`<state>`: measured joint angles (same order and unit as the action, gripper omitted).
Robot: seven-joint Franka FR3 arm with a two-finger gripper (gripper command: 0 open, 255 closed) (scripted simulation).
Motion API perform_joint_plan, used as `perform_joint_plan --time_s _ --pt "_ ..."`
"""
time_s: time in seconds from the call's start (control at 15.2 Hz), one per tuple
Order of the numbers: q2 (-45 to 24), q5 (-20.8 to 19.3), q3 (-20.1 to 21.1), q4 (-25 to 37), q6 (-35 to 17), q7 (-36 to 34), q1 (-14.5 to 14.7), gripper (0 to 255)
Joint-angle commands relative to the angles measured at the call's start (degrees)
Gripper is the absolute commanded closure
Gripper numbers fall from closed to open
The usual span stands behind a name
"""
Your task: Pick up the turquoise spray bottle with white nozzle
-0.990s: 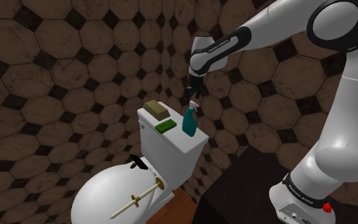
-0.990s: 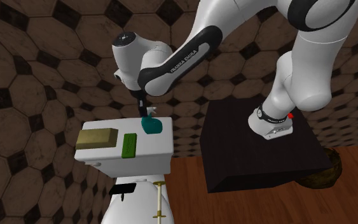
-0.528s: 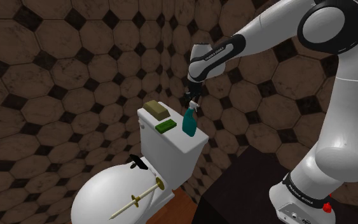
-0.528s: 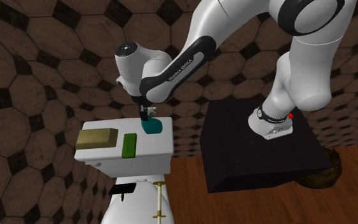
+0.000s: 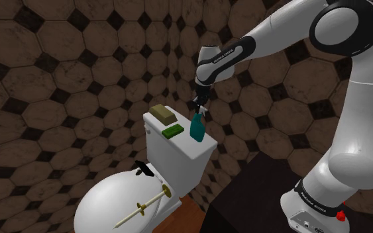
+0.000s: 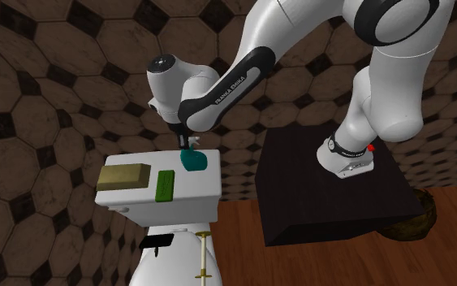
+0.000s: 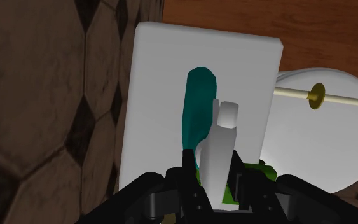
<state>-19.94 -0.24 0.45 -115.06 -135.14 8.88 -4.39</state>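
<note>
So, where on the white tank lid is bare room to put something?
The tank lid is bare at its bowl-side corner, between the green bar and the second exterior view's right edge, in front of the teal spray bottle. The other end is crowded: tan block and green bar lie close.

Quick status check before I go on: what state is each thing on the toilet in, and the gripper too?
Spray bottle, upright on the tank, not lifted.
Gripper, at the bottle's white nozzle; grip cannot be told.
Toilet lid, closed.
Olive block, lying flat on the tank.
Green bar, lying flat on the tank.
Stick with brass disc, lying on the toilet lid.
</note>
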Motion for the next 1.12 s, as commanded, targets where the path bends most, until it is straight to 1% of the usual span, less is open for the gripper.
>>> perform_joint_plan --time_s 0.0,0.07,1.06 --pt "-0.01 0.00 0.00 -0.01 0.00 0.00 0.00 255" --pt "0.00 0.01 -0.02 -0.09 -0.05 0.09 -0.06 255" --pt "6.54 0.09 0.01 3.27 9.85 0.14 -0.08 255"
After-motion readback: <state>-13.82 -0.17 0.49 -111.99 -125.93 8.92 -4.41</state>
